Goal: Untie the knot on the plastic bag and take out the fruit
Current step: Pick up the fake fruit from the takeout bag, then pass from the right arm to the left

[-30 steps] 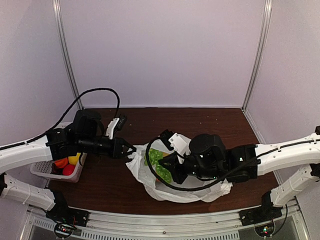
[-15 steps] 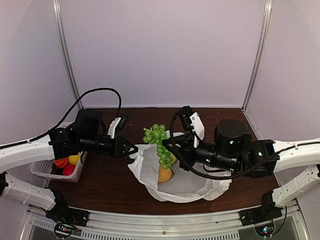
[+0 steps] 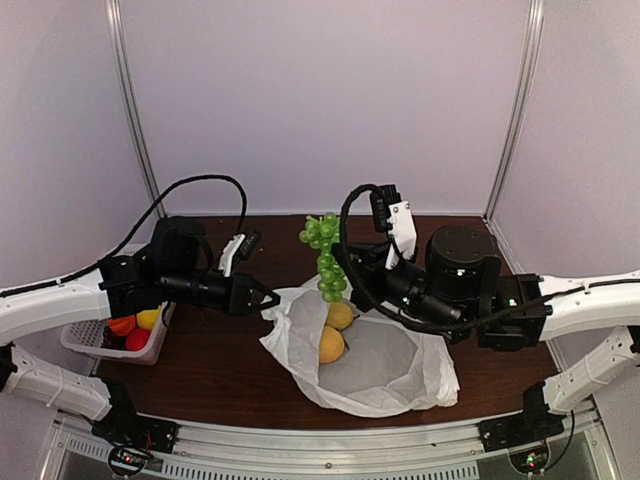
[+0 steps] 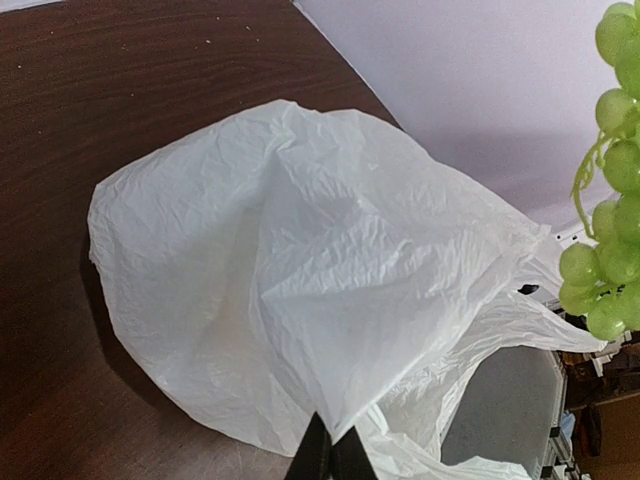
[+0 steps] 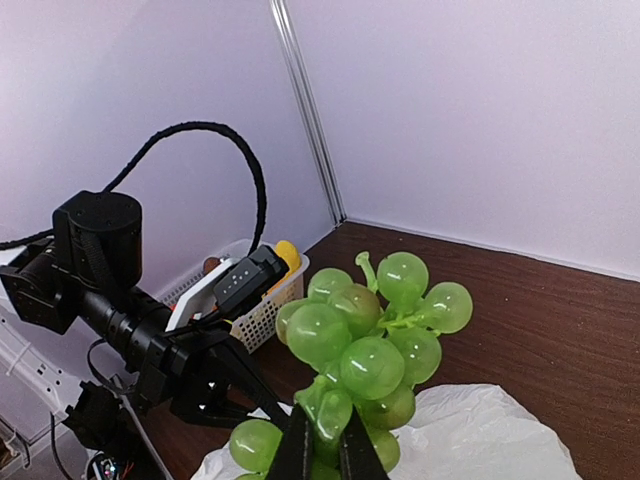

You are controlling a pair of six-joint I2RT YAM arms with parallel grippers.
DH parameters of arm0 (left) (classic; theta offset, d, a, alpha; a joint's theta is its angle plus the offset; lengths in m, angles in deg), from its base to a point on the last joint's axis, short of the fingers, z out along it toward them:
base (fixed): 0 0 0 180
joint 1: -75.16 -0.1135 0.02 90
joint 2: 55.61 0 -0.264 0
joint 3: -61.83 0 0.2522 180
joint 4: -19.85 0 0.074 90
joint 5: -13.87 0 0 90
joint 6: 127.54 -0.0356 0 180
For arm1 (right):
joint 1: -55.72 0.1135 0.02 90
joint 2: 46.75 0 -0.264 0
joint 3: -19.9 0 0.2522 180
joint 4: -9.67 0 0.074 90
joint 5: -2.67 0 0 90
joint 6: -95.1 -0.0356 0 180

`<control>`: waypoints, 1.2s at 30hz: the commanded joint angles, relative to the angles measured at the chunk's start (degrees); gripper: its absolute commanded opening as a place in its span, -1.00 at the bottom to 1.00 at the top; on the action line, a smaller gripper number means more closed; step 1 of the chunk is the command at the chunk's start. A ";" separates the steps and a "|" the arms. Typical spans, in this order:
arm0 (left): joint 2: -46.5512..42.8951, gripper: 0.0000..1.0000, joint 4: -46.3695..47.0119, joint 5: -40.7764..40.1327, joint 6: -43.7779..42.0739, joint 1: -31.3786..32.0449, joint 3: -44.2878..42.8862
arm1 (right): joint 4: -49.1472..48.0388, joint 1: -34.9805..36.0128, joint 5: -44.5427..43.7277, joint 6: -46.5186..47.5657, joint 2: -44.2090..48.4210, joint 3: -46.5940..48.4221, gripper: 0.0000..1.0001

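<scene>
The white plastic bag (image 3: 375,365) lies open on the table, its mouth spread wide, with two yellow-orange fruit (image 3: 331,344) inside at its left. No knot shows. My left gripper (image 3: 268,299) is shut on the bag's left edge (image 4: 340,330) and holds it up. My right gripper (image 3: 337,270) is shut on a green grape bunch (image 5: 370,350), which hangs in the air above the bag's far left rim (image 3: 324,255).
A white slatted basket (image 3: 150,345) at the table's left edge holds orange, yellow and red fruit. The same basket (image 5: 262,300) shows behind my left arm in the right wrist view. Pale walls close in the back and both sides.
My right gripper has lifted the green grape bunch out of the bag and up toward the back. The bag's mouth has spread wider, baring two yellow-orange fruit. My left gripper has kept its hold.
</scene>
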 commanded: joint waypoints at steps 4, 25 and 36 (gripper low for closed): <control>-2.51 -0.21 1.60 -1.86 -0.48 -0.33 -1.26 | -0.36 -0.50 -5.37 -0.05 -2.69 6.22 -0.91; -3.27 0.95 18.05 -1.69 8.09 2.84 -10.87 | -3.82 -2.83 7.95 2.26 1.27 0.56 -0.89; 1.29 0.95 26.72 0.26 12.17 5.24 -9.17 | -5.36 -2.53 13.15 2.95 -0.89 1.34 -0.90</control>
